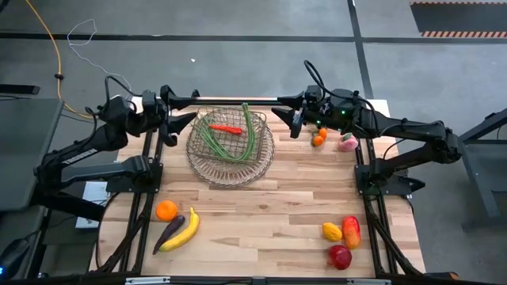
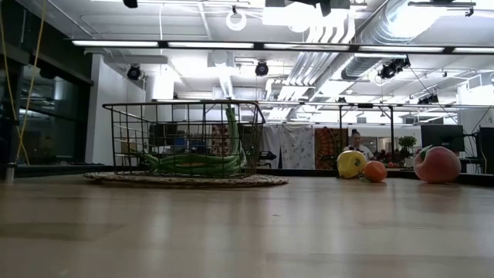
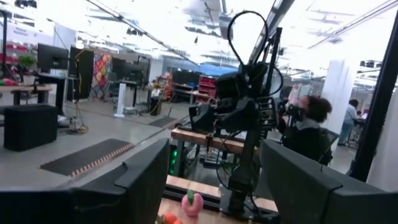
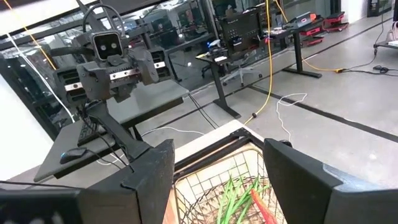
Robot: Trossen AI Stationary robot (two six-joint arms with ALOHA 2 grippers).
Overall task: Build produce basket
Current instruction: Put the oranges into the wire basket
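Note:
The wire basket (image 1: 230, 149) stands on the table's far middle, and it also shows in the low view (image 2: 184, 139). Long green beans (image 1: 252, 133) and a red chilli (image 1: 227, 128) lie in it. My left gripper (image 1: 194, 109) is open and empty, raised beside the basket's far-left rim. My right gripper (image 1: 277, 107) is open and empty, raised beside its far-right rim. The right wrist view shows the basket (image 4: 208, 180), the beans (image 4: 233, 196) and the chilli (image 4: 261, 205) below the fingers.
An orange (image 1: 165, 210), an eggplant (image 1: 169, 232) and a banana (image 1: 184, 230) lie near left. A lemon (image 1: 331, 231) and two red fruits (image 1: 350, 230) (image 1: 339, 256) lie near right. Small orange pieces (image 1: 318, 138) and a pink fruit (image 1: 346, 143) lie far right. A person (image 3: 314, 118) sits beyond the table.

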